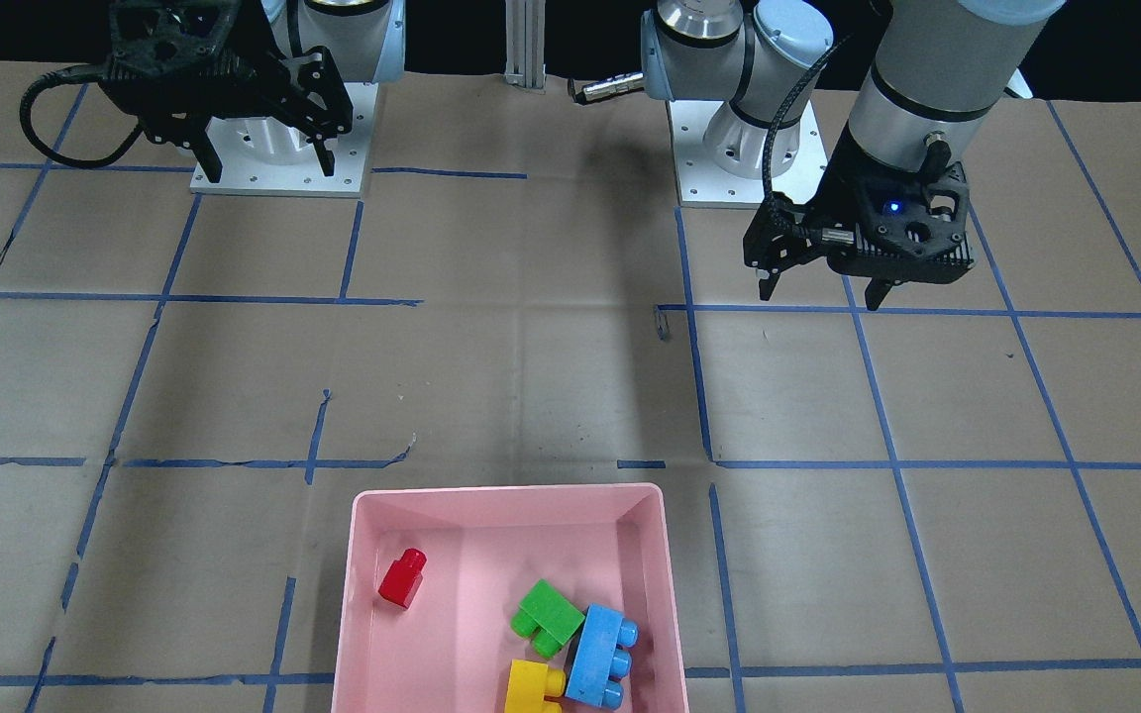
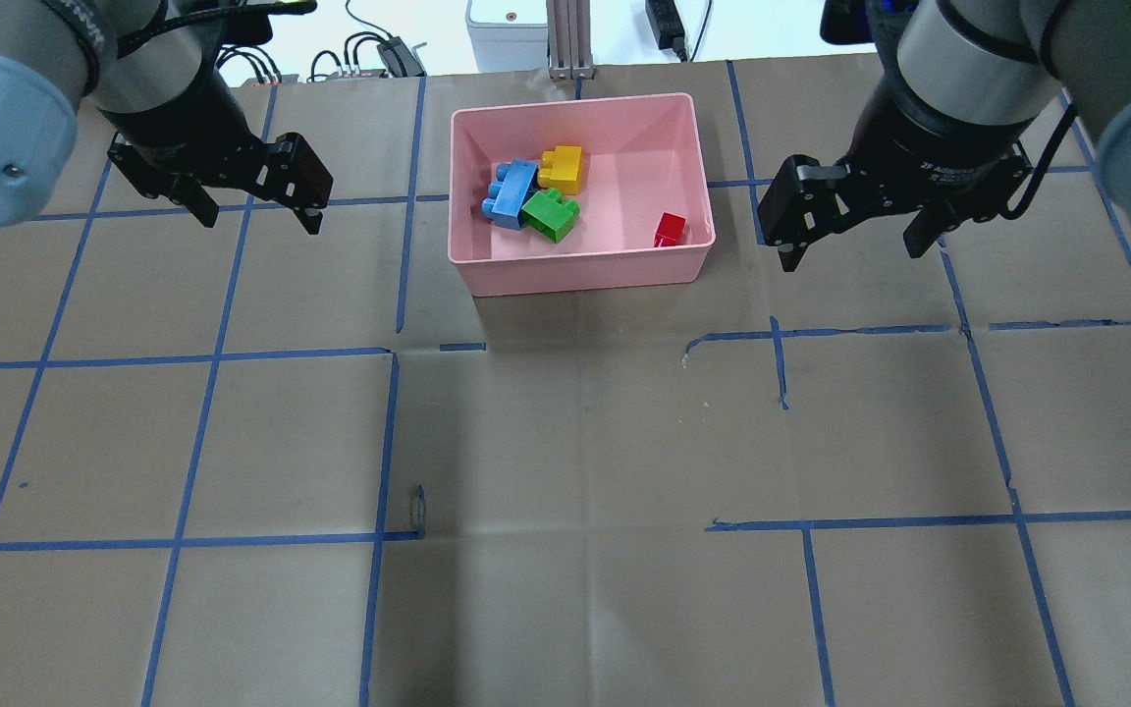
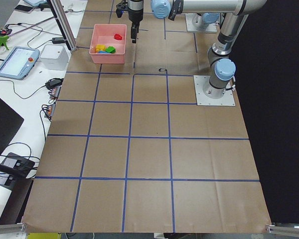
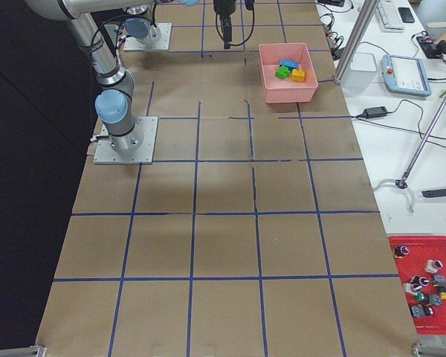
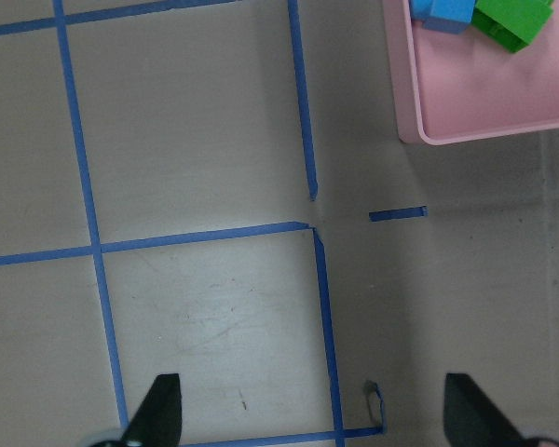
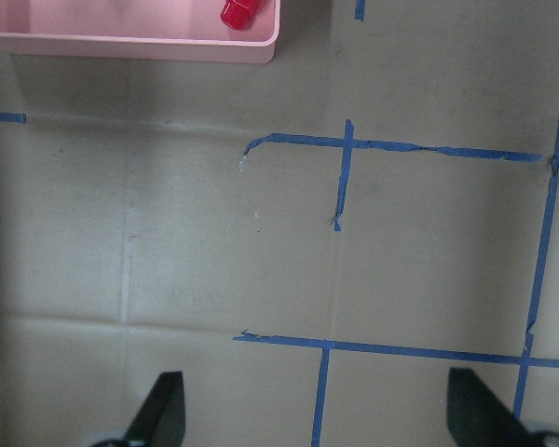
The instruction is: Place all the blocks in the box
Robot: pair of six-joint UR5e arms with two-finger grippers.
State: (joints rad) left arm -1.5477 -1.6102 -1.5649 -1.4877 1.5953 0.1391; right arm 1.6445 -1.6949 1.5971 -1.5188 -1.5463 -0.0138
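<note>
All 4 lie in the box: green block, blue block and yellow block clustered, red block apart. The left gripper and right gripper hang either side, jaws spread, holding nothing.

**Both arms held aloft, grippers spread wide**

The left gripper hangs at the far left, wrist upright, with its fingers pointing straight down and set wide apart, empty. The right gripper hangs at the far right at about the same height. It also points down, jaws parted wide and empty.
</note>
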